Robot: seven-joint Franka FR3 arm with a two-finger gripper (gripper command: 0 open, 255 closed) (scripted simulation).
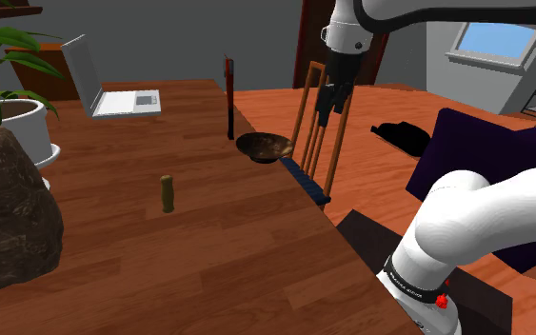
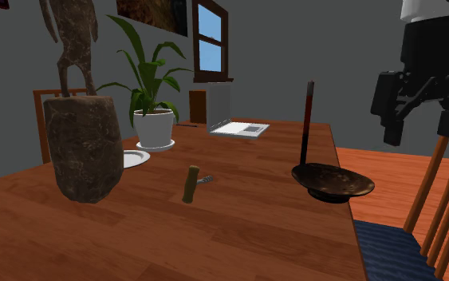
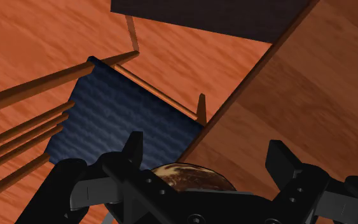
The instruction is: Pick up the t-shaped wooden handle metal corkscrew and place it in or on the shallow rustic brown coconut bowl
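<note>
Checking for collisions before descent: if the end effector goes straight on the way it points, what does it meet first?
Likely the blue chair seat beside the table, though the brown bowl lies right alongside; depth is unclear.

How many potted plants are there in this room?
1. The leafy green plant in its white pot stands on the wooden table, between the rough brown sculpture and the open laptop. That sculpture may hide more.

Gripper (image 2: 419, 120) poised above the chair
Its fingers stand apart, the blue chair seat below them, the brown bowl off to the side; the wooden-handled corkscrew (image 2: 192, 184) rests well apart on the table (image 2: 254, 227).
</note>
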